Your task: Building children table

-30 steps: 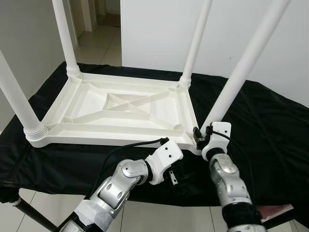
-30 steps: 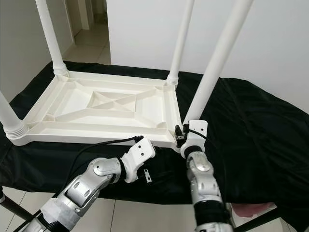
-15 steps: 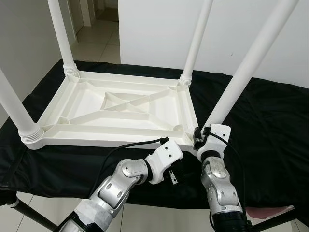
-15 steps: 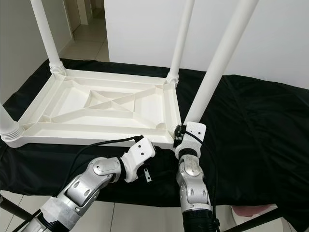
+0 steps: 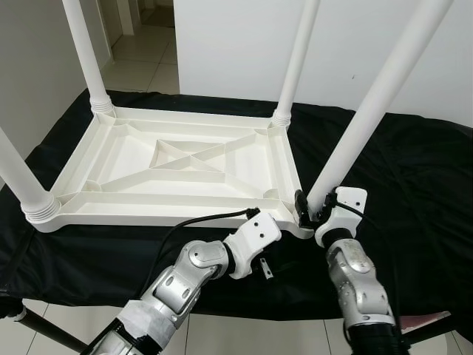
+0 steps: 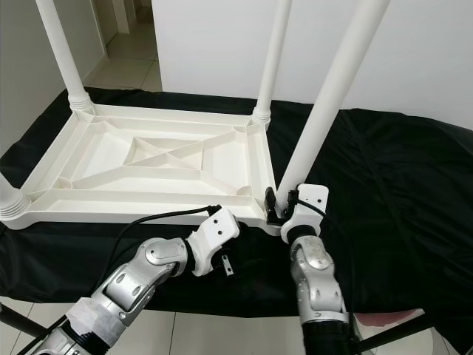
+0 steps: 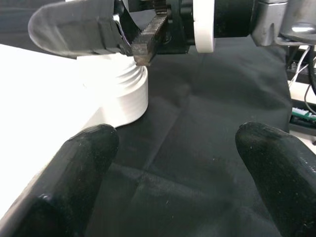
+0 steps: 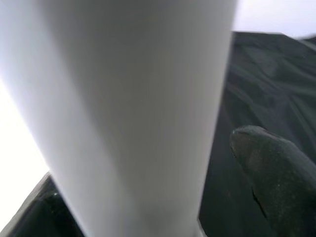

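Note:
A white plastic children's table (image 5: 185, 159) lies upside down on a black cloth (image 5: 414, 185), with its legs pointing up. My right gripper (image 5: 310, 208) is at the base of the near right leg (image 5: 369, 111), its fingers (image 8: 269, 163) on either side of the leg just above the ribbed collar (image 7: 121, 91). My left gripper (image 7: 177, 163) hovers low over the cloth just in front of that corner. It is open, with only cloth between its fingers (image 7: 81, 163).
The cloth-covered bench ends at a front edge (image 5: 222, 307) close to me, with tiled floor below. A white wall (image 5: 236, 44) stands behind, and a doorway (image 5: 148, 22) lies at the back left. Cables and equipment (image 7: 302, 74) lie off the bench's front edge.
The whole picture has shifted a little as the camera moved. My right forearm has swung to the right while its gripper stays at the leg's base. The left arm holds still.

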